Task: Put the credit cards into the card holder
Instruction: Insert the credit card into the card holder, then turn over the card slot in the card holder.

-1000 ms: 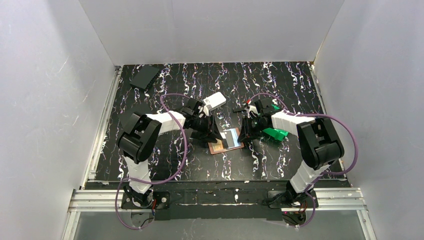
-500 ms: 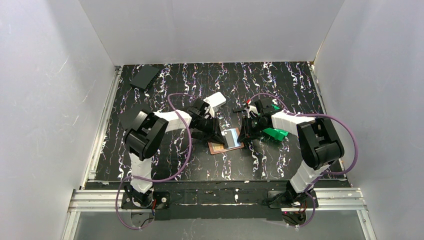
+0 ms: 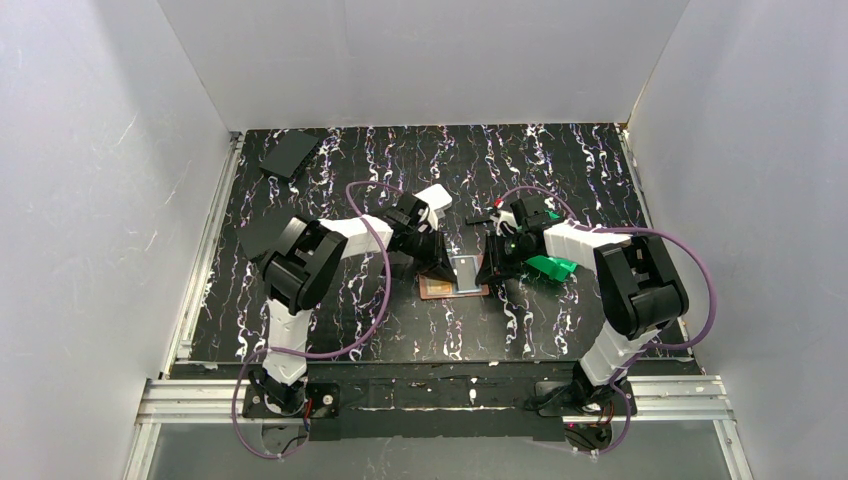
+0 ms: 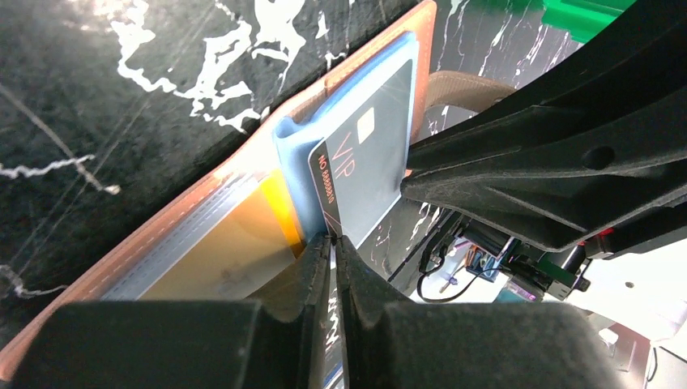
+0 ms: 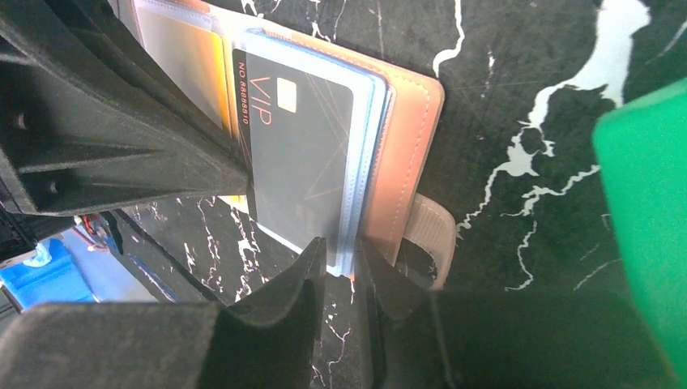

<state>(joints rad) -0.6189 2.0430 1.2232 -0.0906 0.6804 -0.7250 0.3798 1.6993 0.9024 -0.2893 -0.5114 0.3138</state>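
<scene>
The orange-brown card holder [image 3: 440, 289] lies open on the black marbled table between both arms. A black credit card [image 4: 362, 174] marked VIP stands partly inside its light-blue pocket [image 4: 292, 134]. My left gripper [image 4: 333, 237] is shut on the card's near edge, and from above it [image 3: 447, 268] sits over the holder's left half. My right gripper [image 5: 342, 247] is shut on the edge of the holder's light-blue panel [image 5: 363, 174], beside the snap tab [image 5: 429, 235]. The same card [image 5: 300, 162] faces the right wrist camera. A clear-windowed orange panel [image 4: 219, 243] lies flat to the left.
A green plastic bin [image 3: 551, 266] sits just right of the right gripper and fills the right edge of the right wrist view [image 5: 644, 203]. A flat black object [image 3: 289, 154] lies at the table's back left corner. White walls enclose the table.
The left gripper has shut on the card and moved right over the holder. The pale panel seen from above has narrowed. The right arm has stayed put.
</scene>
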